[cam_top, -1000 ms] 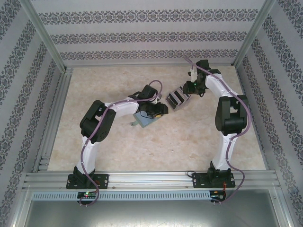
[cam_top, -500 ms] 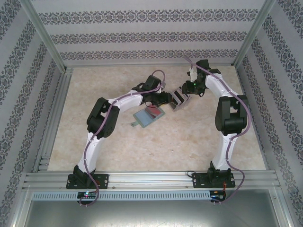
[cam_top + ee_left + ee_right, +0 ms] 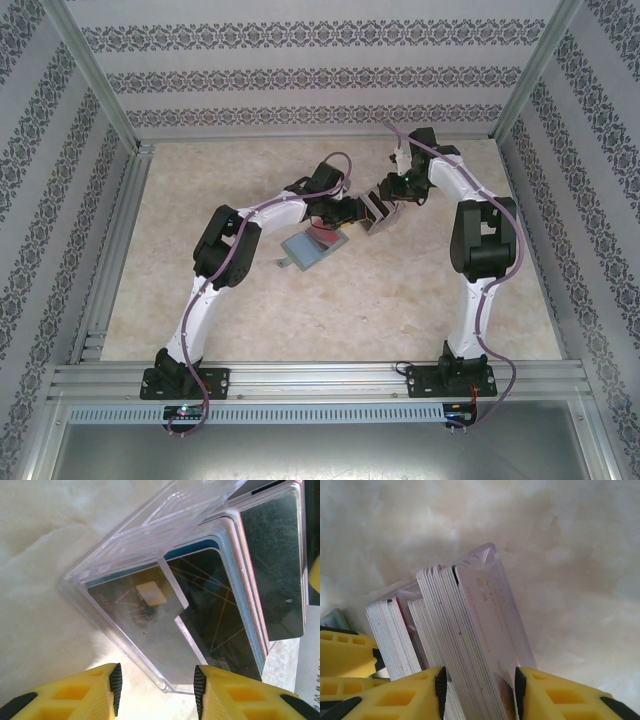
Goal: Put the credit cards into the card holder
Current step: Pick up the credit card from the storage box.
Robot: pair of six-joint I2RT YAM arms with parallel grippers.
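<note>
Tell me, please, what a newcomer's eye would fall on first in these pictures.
Two grippers close together at the far middle of the table: the right gripper is open over a clear box packed with cards, the open left gripper facing it. Nearer lies the card holder, open.

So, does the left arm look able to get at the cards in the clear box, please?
Probably yes: the left claw hangs open just before the clear box, and the dark top card lies partly uncovered.
</note>
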